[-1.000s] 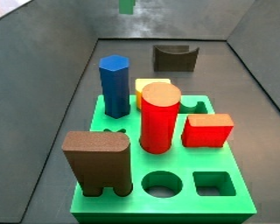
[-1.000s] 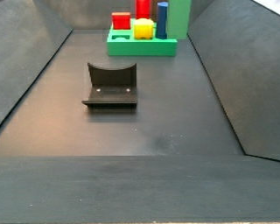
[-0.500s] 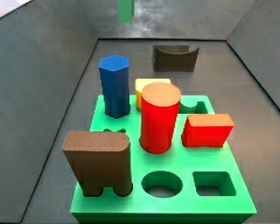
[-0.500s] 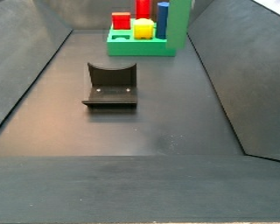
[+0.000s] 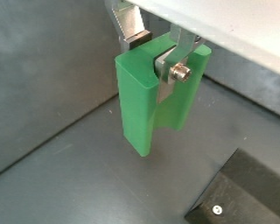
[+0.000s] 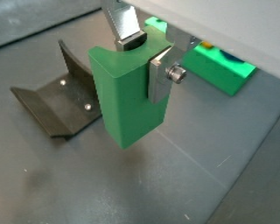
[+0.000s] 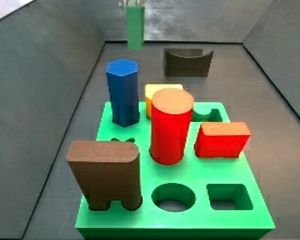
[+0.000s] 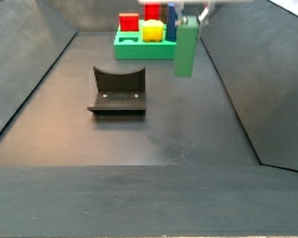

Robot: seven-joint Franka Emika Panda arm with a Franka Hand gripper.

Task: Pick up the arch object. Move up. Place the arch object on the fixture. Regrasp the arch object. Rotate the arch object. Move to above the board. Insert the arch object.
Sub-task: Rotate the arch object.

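My gripper point(image 5: 152, 51) is shut on the arch object point(image 5: 149, 101), a bright-green block hanging long side down above the dark floor. In both wrist views the silver fingers point(image 6: 166, 74) clamp its upper end. In a side view the arch object point(image 8: 186, 46) hangs right of the fixture point(image 8: 118, 91) and in front of the board point(image 8: 152, 48). From the opposite side it point(image 7: 134, 26) shows at the far end, left of the fixture point(image 7: 187, 62). The fixture point(image 6: 55, 96) stands bare. The board point(image 7: 178, 220) lies flat, with round and square holes free.
On the board stand a blue hexagonal peg point(image 7: 123, 92), a red cylinder point(image 7: 171, 125), a red block point(image 7: 223, 139), a yellow piece point(image 7: 159, 91) and a big brown notched block point(image 7: 105, 173). Sloping grey walls point(image 8: 27, 65) bound the floor on both sides.
The gripper has come down with the arch object: only a green sliver showed at the top of one side view before, and it now hangs well into both side views.
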